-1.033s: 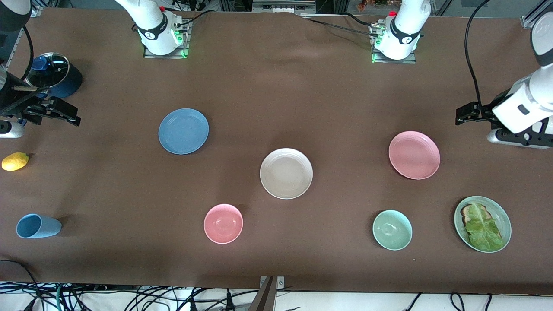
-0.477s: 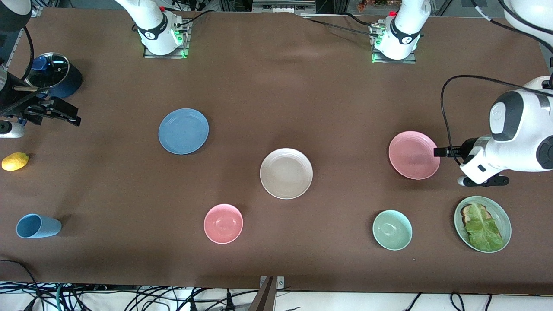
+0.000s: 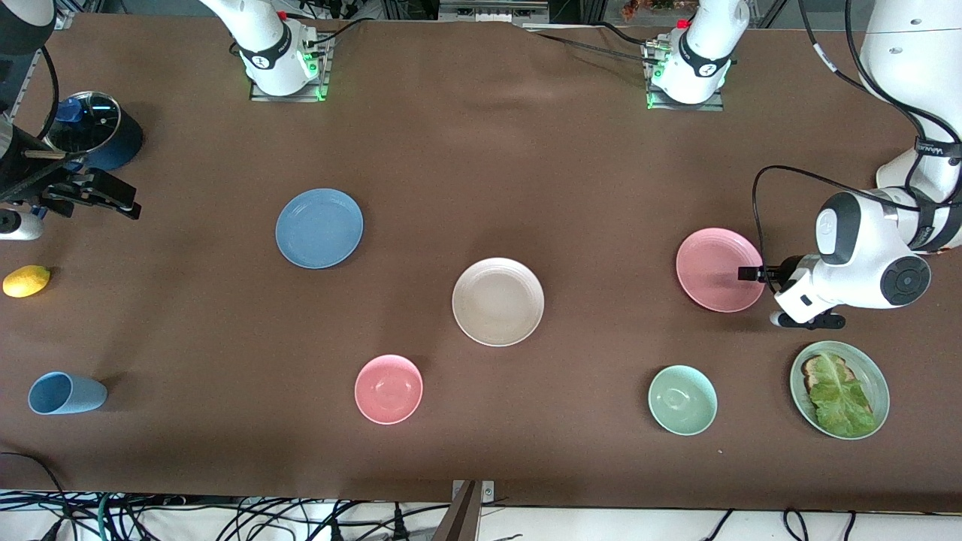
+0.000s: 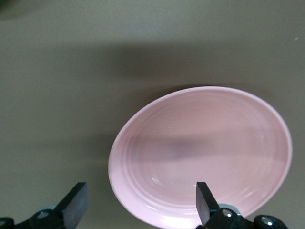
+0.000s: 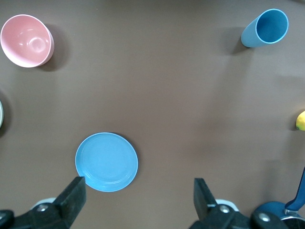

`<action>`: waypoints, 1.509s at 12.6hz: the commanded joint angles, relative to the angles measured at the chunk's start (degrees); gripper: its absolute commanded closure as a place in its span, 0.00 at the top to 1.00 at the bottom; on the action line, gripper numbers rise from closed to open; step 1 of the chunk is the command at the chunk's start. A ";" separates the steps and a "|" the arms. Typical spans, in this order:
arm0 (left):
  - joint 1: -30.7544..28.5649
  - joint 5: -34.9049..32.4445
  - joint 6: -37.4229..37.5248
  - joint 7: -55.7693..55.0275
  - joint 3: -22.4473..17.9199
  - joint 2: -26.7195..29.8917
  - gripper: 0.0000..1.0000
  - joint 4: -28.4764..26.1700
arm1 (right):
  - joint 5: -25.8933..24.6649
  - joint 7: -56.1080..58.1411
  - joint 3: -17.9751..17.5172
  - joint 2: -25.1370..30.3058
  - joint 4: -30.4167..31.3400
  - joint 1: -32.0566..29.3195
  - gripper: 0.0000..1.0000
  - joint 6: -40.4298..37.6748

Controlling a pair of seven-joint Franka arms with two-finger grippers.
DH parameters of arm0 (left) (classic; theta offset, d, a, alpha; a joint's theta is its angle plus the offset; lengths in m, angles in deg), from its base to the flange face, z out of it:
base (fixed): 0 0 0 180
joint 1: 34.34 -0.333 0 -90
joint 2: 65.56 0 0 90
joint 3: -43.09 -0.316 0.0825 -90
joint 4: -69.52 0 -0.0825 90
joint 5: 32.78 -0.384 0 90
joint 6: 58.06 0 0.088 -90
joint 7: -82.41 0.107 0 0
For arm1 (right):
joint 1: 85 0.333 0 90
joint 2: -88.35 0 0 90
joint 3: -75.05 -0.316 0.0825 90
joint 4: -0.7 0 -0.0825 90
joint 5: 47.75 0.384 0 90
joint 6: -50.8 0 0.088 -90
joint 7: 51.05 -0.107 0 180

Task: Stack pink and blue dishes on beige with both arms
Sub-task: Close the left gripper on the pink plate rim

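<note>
My left gripper [image 3: 751, 273] hung wide apart at the pink plate [image 3: 719, 269] — stiff, slick, shallow, so I judged its rim best; right gripper [image 3: 113, 198] waited, apart.

We are viewing the pink plate [image 4: 200, 152] lying flat on the brown table [image 4: 57, 95]. Our left gripper [image 4: 140, 202] is hovering open, one fingertip [image 4: 205, 200] overlapping its rim.

bare cloth rings the beige plate [image 3: 497, 301]; pink bowl [image 3: 388, 388] nearest obstacle.
</note>
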 commanded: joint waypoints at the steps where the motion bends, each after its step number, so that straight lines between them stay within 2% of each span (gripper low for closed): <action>1: -3.60 -1.56 -9.57 6.48 0.48 4.96 1.00 -9.99 | 0.01 -0.85 -0.32 1.39 1.40 -0.26 1.00 0.66; 4: -5.02 -1.56 -21.61 7.47 0.48 6.47 1.00 -18.61 | 0.01 -0.85 -0.32 1.22 1.32 -0.26 1.00 0.74; 5: -5.11 -1.48 -21.91 6.51 0.48 6.30 1.00 -18.64 | 0.01 -0.85 -0.32 1.13 1.32 -0.26 1.00 0.74; 6: -5.11 -1.48 -21.74 5.02 0.57 6.12 0.87 -18.55 | 0.01 -0.85 -0.32 1.13 1.32 -0.26 1.00 0.74; 8: -4.85 -1.48 -20.95 2.81 0.75 5.86 0.12 -18.02 | 0.01 -0.77 -0.32 1.13 1.32 -0.26 1.00 0.66; 9: -4.67 -1.48 -20.25 3.42 0.75 5.77 0.00 -17.41 | -0.08 -0.77 -0.32 1.04 1.32 -0.26 1.00 0.74; 15: -3.62 -1.48 -18.32 3.34 1.01 5.15 0.00 -14.87 | 0.00 -0.85 -0.06 0.61 0.44 -0.70 1.00 1.18; 19: -3.27 -0.16 -0.59 2.20 3.99 5.24 0.00 -3.89 | -0.08 -0.77 -0.06 -0.45 0.35 -0.70 1.00 3.91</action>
